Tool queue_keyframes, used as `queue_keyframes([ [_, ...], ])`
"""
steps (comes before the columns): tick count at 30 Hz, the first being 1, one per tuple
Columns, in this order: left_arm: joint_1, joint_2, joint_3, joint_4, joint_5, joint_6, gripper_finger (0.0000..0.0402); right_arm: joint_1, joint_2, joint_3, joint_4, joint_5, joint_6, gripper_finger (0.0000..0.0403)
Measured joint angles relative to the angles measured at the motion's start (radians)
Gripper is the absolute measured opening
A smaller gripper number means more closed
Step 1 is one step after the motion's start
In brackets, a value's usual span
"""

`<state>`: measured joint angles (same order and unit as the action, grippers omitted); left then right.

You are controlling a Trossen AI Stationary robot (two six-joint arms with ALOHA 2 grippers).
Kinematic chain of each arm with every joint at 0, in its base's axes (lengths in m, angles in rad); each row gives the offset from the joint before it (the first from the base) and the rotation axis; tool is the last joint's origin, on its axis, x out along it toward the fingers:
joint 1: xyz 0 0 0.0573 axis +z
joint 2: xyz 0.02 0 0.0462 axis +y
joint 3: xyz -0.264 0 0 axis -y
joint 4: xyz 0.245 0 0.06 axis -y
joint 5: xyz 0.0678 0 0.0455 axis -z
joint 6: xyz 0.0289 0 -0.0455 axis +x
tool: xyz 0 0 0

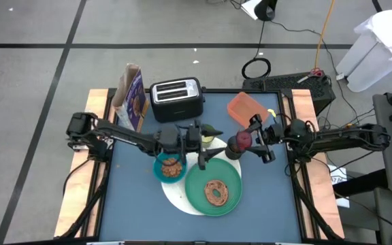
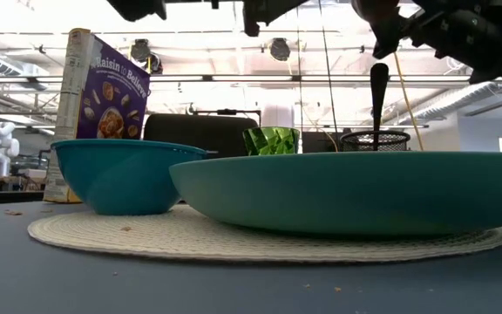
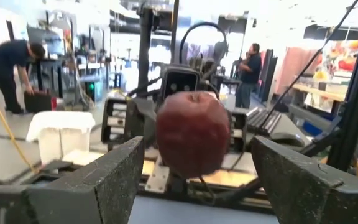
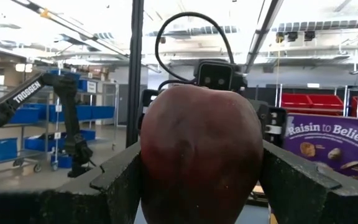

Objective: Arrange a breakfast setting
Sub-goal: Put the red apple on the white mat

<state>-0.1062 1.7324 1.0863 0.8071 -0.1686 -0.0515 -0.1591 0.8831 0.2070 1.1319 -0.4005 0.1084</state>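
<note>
Dark-red fruit (image 4: 197, 152), green plate (image 1: 213, 190), brown bagel (image 1: 216, 192), teal-blue bowl (image 2: 116, 174) (perhaps cereal-speckled inside), purple box (image 2: 103, 92).

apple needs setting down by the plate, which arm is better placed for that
Right. The right gripper is already shut on the apple, just beside the green plate. The left gripper is open and empty, facing the apple above the placemat.

Two dark, cable-looped jointed arms (image 1: 124, 135)
</note>
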Motion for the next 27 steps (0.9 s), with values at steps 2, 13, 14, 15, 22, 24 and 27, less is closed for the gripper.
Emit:
queue_keyframes([
  [2,0.000,0.027,0.002,0.044,0.000,0.016,0.0303,0.010,0.015,0.000,0.001,0.004,-0.013,0.0272],
  [13,0.000,0.063,0.003,0.079,0.001,0.031,0.0303,0.024,0.101,0.000,0.053,0.010,-0.020,0.0272],
  [14,0.000,0.063,0.003,0.079,0.001,0.031,0.0303,0.024,0.112,0.000,0.071,0.011,-0.020,0.0272],
  [15,0.000,0.063,0.003,0.080,0.001,0.031,0.0303,0.024,0.123,0.001,0.092,0.012,-0.020,0.0272],
  [22,0.000,0.063,0.003,0.081,0.002,0.023,0.0303,0.024,0.215,0.059,0.143,0.012,-0.020,0.0272],
  [24,0.000,0.063,0.003,0.082,0.003,0.022,0.0303,0.024,0.248,0.087,0.143,0.010,-0.024,0.0272],
  [27,0.000,0.060,0.003,0.085,0.005,0.022,0.0303,0.024,0.283,0.115,0.148,0.006,-0.051,0.0272],
])
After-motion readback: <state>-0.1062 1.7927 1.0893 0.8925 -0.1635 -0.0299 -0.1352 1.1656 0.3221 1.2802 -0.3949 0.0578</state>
